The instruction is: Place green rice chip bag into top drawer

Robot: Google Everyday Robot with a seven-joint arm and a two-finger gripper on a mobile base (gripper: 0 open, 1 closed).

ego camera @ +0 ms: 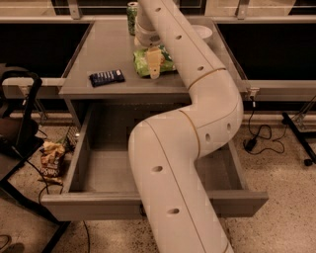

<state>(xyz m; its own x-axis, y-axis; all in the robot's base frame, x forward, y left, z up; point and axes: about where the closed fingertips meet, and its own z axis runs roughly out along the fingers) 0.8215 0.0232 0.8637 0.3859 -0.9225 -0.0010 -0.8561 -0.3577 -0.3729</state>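
The green rice chip bag (142,63) lies flat on the grey cabinet top (103,49), towards the back middle. My gripper (154,63) hangs down at a slant from the white arm and sits right on the middle of the bag, covering part of it. The top drawer (98,170) stands pulled wide open below the cabinet top, and the part of its inside that shows is bare. Its flat front panel (84,206) faces the camera. My arm (197,123) crosses over the drawer's right half and hides the handle.
A green drink can (132,11) stands at the back of the top. A white bowl (203,31) sits at the back right. A dark blue packet (106,77) lies front left. A brown-orange snack bag (51,162) lies on the floor left, by a black stand (19,99).
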